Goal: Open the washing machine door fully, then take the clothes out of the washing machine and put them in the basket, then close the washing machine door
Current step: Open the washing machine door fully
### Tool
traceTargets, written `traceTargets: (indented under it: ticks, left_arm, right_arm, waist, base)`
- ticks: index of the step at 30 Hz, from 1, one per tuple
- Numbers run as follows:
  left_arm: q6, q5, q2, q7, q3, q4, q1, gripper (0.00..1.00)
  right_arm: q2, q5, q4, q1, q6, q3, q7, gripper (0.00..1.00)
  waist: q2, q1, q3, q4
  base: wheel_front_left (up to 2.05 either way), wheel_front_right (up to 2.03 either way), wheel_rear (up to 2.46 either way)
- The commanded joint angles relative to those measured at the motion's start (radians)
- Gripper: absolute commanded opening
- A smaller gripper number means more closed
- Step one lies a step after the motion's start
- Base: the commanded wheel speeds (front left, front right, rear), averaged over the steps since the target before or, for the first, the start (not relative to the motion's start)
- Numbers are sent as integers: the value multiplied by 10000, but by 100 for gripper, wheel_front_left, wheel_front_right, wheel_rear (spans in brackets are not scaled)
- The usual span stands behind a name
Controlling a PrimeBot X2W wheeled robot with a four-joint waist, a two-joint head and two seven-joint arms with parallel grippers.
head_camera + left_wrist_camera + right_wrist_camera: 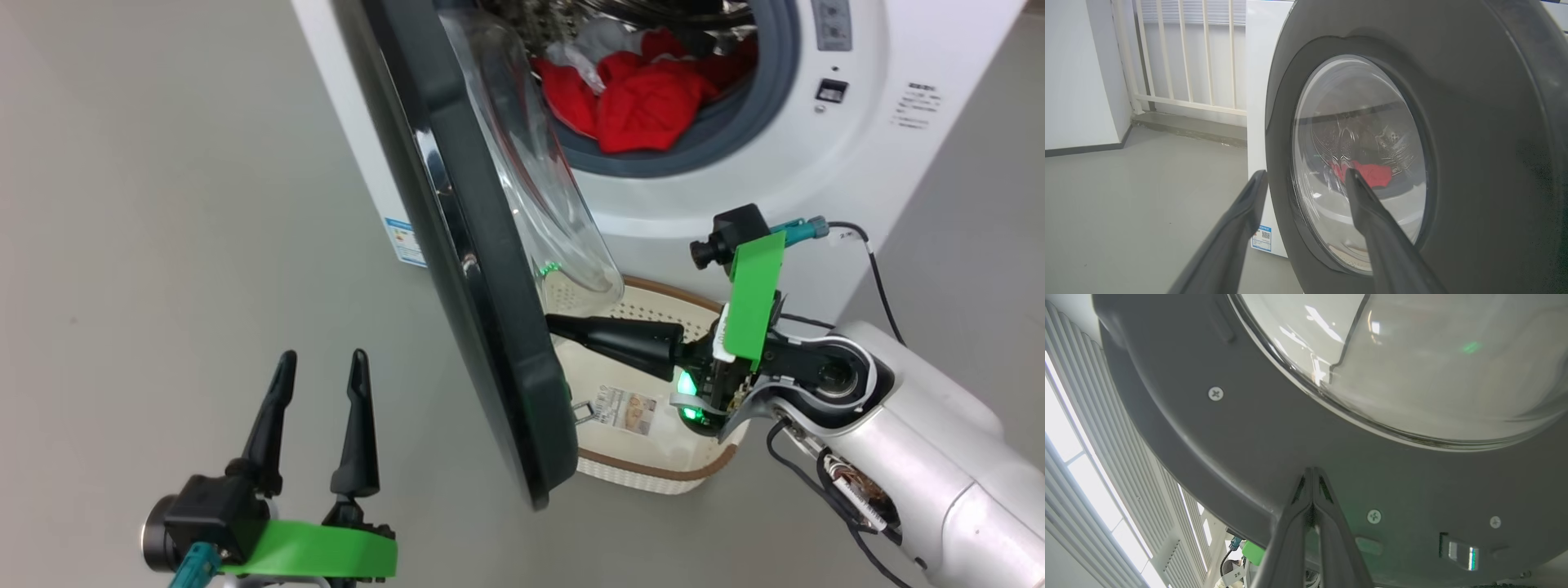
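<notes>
The washing machine door (490, 310) stands partly open and shows nearly edge-on in the head view. Its long axis runs from the upper middle of the frame down to the lower centre, and the clear glass bowl bulges rightward toward the drum mouth. The white washing machine (816, 180) occupies the upper right, with the red and white clothes (645, 102) heaped in its opening at the top centre. The basket (653, 469) sits on the floor below that opening, right of centre, partly hidden by the door's lower edge. The right gripper (551, 322) lies horizontally above the basket and points left. Its fingers are pressed together, and their tips are against the door's grey inner face below the glass. The left gripper (322, 354) is at the lower left, pointing up the frame. Its fingers are spread and hold nothing, clear of the door's outer face.
</notes>
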Motion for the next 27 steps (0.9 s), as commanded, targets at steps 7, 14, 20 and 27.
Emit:
traceTargets:
  ticks: [7, 14, 20, 27]
  left_arm:
    - [-41, -142, 150, -78, 358, -237, 106, 100]
    - [-81, -168, 150, -78, 357, -199, 169, 100]
    - [-145, -160, 150, -78, 423, -119, 153, 100]
    - [-134, -197, 150, -78, 444, -110, 182, 100]
  right_arm:
    - [361, 168, -65, 336, 52, 222, -93, 0]
    - [551, 222, 181, 324, 52, 314, -91, 0]
    - [657, 214, 343, 350, 52, 337, -29, 0]
    - [726, 138, 498, 341, 52, 395, 74, 0]
  waist:
    - [0, 0, -335, 641]
    - [0, 0, -401, 1011]
    - [0, 0, -426, 1306]
    - [0, 0, -400, 1393]
  base:
    - [0, 0, 0]
    - [0, 0, 0]
    - [0, 0, 0]
    - [0, 0, 0]
